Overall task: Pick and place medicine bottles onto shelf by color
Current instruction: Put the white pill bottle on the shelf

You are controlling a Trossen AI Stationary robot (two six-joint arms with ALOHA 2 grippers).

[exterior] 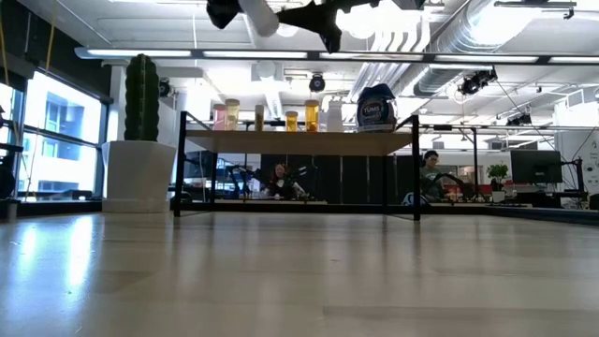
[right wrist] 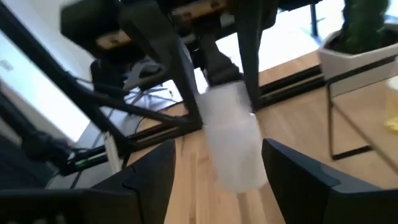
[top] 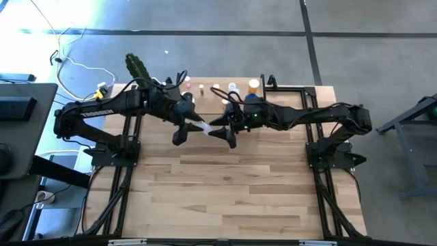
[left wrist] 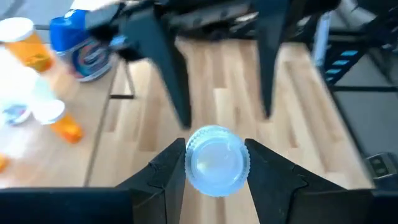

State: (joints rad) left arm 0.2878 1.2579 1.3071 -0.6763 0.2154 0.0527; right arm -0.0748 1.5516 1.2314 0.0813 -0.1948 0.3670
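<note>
High above the table's middle hangs a white-capped, whitish medicine bottle, with my left gripper shut on it. My right gripper faces it from the table's right, open, its fingers standing on either side of the bottle's free end with a gap showing. The shelf stands at the table's far edge and carries several small bottles and a squat blue bottle. My left gripper pinches the bottle's ribbed white cap end between its two fingers. The fingers come from the table's left, slanting a little downward, and lie along the bottle. The bottle sticks out beyond them toward the right gripper, lifted clear of the table.
A tall cactus in a white pot stands left of the shelf at the far left corner. Black frame rails run along both sides of the wooden tabletop. People sit in the room beyond the table.
</note>
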